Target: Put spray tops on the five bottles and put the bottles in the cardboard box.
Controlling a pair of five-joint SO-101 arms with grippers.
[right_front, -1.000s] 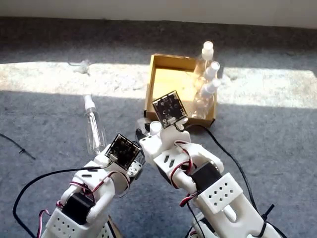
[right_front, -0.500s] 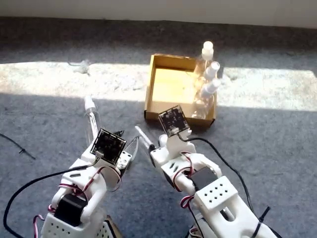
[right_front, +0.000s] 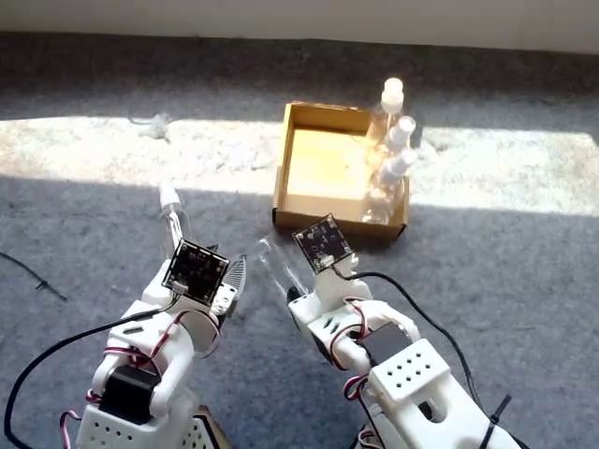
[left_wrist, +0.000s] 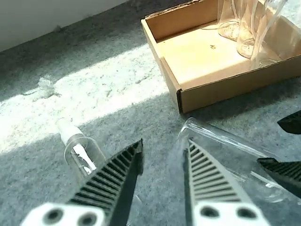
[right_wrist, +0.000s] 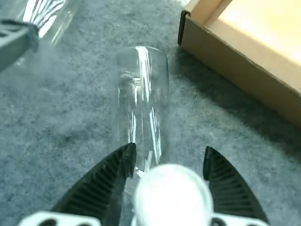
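At frame centre, your right gripper (right_wrist: 168,149) gapes astride the clear white-capped plastic bottle (right_wrist: 141,94), left gripper (left_wrist: 163,143) open, empty; likely next: regrip, box it.

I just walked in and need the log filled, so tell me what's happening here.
Three capped bottles stand in the cardboard box. A fourth bottle lies on the carpet, with the right claw open around its white top. The left claw hangs open between it and a fifth bottle, also capped, lying on the carpet.
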